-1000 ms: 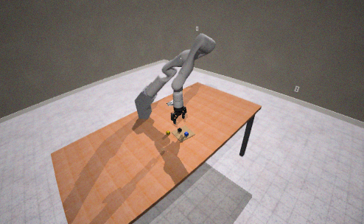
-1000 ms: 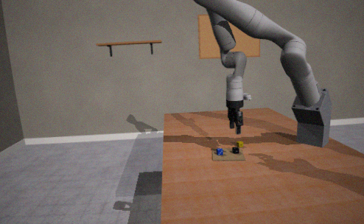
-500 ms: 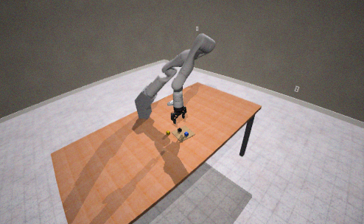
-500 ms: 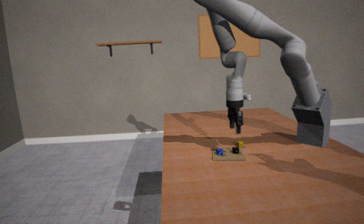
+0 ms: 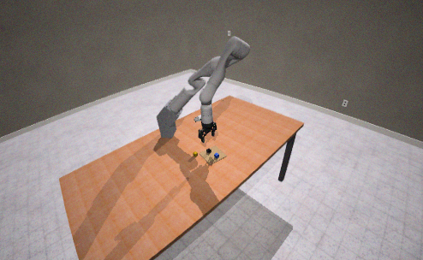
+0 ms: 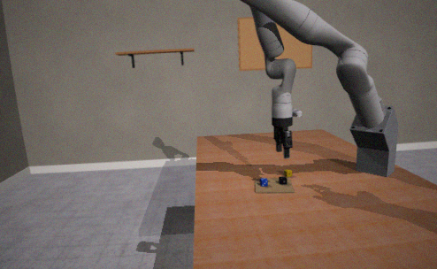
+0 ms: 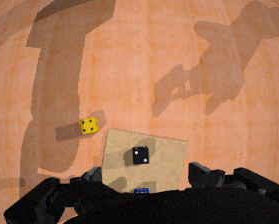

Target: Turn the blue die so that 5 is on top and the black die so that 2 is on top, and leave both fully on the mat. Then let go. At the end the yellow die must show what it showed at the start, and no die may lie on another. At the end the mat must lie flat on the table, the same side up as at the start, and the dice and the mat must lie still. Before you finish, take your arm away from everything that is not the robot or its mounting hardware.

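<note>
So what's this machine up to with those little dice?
A grey robot arm hangs its gripper open and empty above a table. Below it, a blue die and a black die sit on a small tan mat. A yellow die rests just off the mat. It is holding nothing at this moment.

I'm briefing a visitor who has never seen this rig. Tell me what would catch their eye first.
The grey jointed arm arches over the orange wooden table, its black gripper hanging open and empty above a small tan square mat. On the mat sit a blue die and a black die; a yellow die lies just off it.
</note>
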{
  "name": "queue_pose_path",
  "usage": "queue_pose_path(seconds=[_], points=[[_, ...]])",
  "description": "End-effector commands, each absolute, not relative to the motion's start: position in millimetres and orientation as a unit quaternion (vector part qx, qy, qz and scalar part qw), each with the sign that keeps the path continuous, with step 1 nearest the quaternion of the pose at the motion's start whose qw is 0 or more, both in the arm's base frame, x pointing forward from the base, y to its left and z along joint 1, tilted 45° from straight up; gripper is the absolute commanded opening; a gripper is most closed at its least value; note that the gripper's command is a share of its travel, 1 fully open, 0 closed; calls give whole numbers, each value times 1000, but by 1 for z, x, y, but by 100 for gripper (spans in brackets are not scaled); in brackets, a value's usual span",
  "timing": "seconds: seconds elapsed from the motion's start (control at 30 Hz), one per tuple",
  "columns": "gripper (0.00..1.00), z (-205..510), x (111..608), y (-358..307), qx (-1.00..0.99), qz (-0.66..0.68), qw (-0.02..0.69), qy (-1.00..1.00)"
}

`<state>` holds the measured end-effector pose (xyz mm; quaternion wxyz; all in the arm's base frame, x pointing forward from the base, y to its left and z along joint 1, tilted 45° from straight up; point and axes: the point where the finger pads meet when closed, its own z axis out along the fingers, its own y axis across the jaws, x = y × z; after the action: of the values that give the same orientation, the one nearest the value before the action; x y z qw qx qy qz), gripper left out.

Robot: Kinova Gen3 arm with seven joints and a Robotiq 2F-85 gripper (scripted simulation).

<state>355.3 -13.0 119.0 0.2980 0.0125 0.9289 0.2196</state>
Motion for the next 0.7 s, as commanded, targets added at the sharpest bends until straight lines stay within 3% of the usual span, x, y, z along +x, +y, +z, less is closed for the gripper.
queue_pose_path(seconds=[0.0, 0.67], points=[[100, 122, 351, -18, 15, 215, 296, 930], [100, 143, 333, -30, 19, 211, 300, 930]])
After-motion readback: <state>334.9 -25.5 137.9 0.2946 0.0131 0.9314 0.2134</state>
